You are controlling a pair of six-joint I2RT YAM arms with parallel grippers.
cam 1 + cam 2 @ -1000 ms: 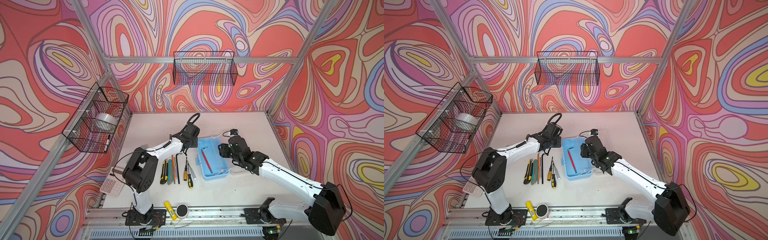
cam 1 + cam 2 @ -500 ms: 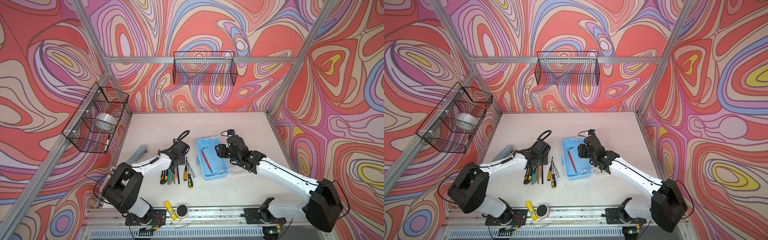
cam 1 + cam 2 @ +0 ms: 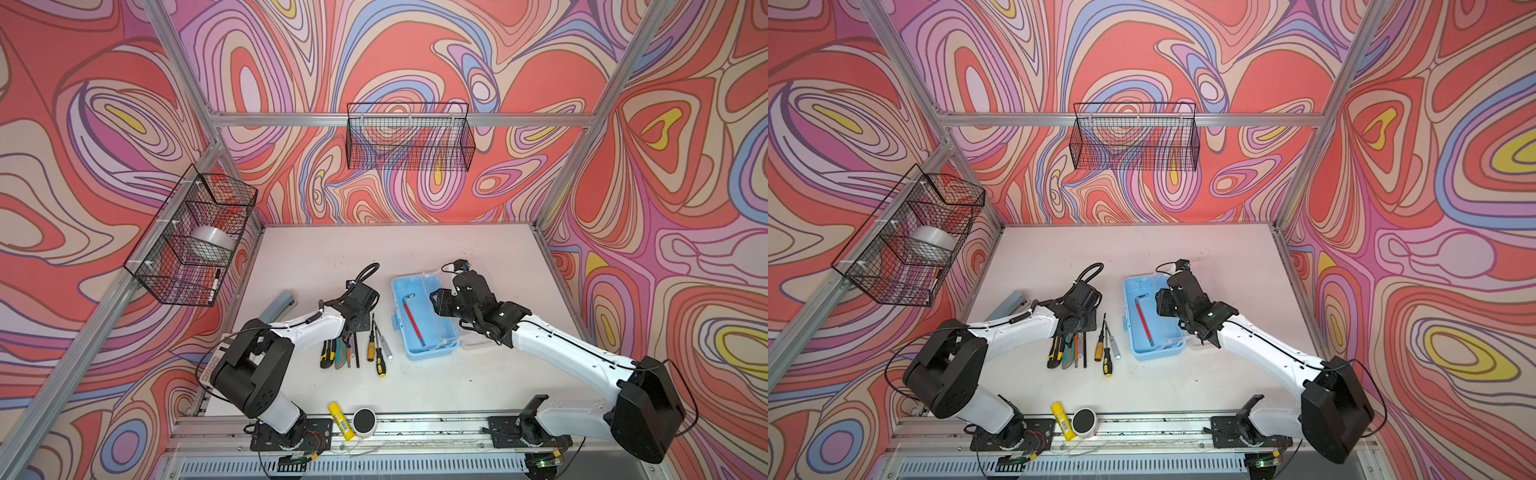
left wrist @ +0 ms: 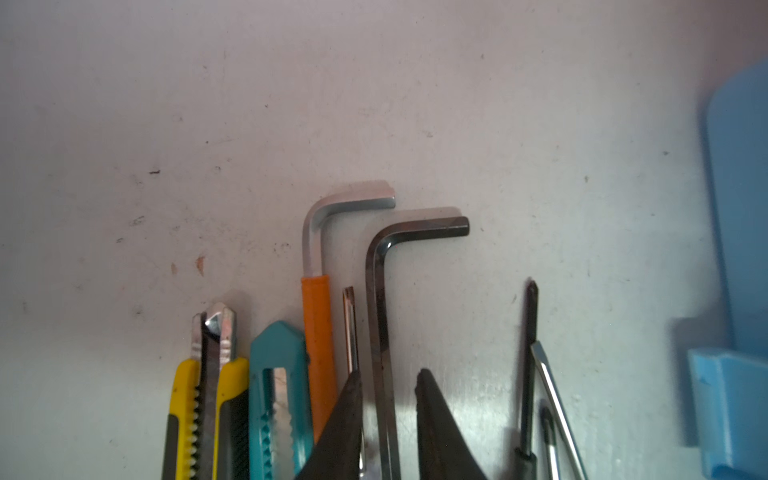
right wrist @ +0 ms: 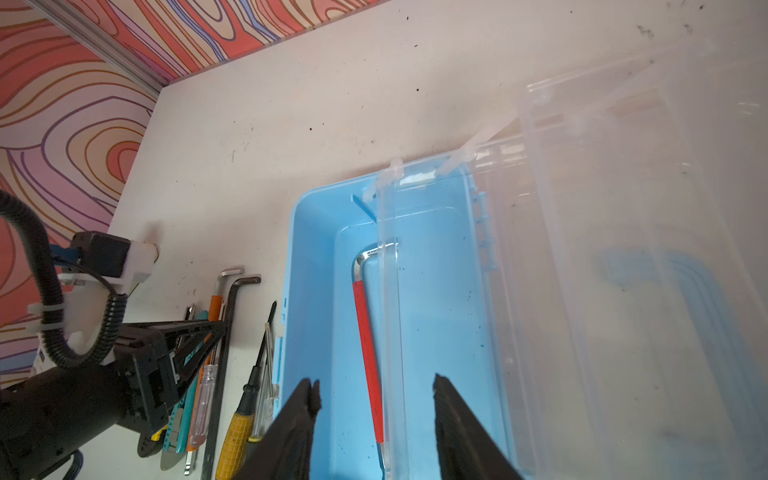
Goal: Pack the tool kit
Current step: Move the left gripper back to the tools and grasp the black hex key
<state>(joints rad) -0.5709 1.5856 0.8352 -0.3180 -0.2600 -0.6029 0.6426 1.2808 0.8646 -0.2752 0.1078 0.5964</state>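
Straddling blk hex key [image 4: 377, 316] w/ L jaws, slightly apart | R jaws apart over open blue case [image 5: 320, 266]

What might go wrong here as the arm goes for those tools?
The left gripper straddles the black hex key, but a thin screwdriver shaft and the orange-sleeved hex key lie tight beside it; a finger may snag them too. The right gripper hovers over the open case, possibly blocking the drop-in.

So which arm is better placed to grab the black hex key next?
Left. The left gripper straddles the black hex key, jaws open; the right gripper hangs over the open case.
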